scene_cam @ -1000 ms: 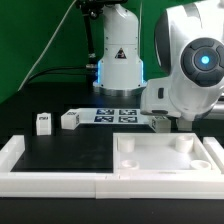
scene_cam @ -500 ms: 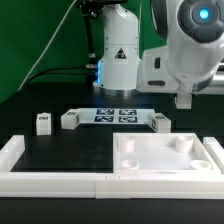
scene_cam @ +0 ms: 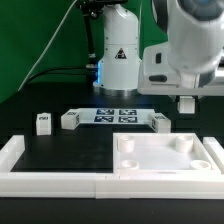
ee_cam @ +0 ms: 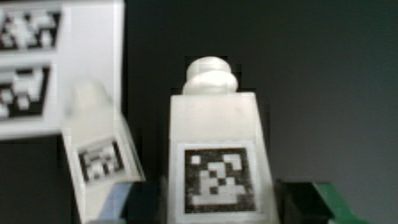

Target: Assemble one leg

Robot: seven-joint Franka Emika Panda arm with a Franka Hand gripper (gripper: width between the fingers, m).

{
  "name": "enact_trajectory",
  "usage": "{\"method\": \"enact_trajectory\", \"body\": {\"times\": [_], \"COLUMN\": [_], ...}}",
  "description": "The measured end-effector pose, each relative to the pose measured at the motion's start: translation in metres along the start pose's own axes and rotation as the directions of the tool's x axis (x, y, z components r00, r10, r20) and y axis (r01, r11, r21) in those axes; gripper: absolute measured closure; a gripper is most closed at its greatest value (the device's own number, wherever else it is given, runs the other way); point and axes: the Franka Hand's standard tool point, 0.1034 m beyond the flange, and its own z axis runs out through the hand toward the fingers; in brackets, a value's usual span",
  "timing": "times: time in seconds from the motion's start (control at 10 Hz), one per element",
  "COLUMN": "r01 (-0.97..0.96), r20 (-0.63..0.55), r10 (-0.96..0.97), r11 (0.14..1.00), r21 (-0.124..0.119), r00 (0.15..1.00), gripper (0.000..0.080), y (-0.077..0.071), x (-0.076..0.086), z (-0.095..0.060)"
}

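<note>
Item: the leg [scene_cam: 160, 122]. We are finding it held above the dark worktop [scene_cam: 70, 150], just beside the marker board [scene_cam: 113, 115], at that board's end on the exterior view's right.

In the wrist view the leg [ee_cam: 217, 150] is held tagged face up. Its long axis is running straight away from the tool, with the tag at the near end and the rounded stub [ee_cam: 210, 75] pointing away.

A second post [ee_cam: 98, 145] is lying alongside, slightly skewed.

Tool [scene_cam: 186, 104] — we are recording it holding the leg above the worktop, with its fingers [ee_cam: 334, 205] closed on it.
</note>
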Motion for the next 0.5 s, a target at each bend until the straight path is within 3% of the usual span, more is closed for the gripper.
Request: {"method": "enact_trajectory", "body": {"times": [0.1,0.4,0.5], "r01": [0.004,0.03,0.042], "r20": [-0.069,-0.328,-0.438], "r10": [-0.004,-0.029,-0.034], "r11": [1.0,1.0,0.999], "r21": [-0.003,-0.001,0.008], "r00": [0.998,0.944,0.898], "gripper": [0.0508,0.0508,0.0508], "y": [0.006,0.009,0.007], "x": [0.006,0.013,0.023], "z": [0.002,-0.022,-0.033]}}
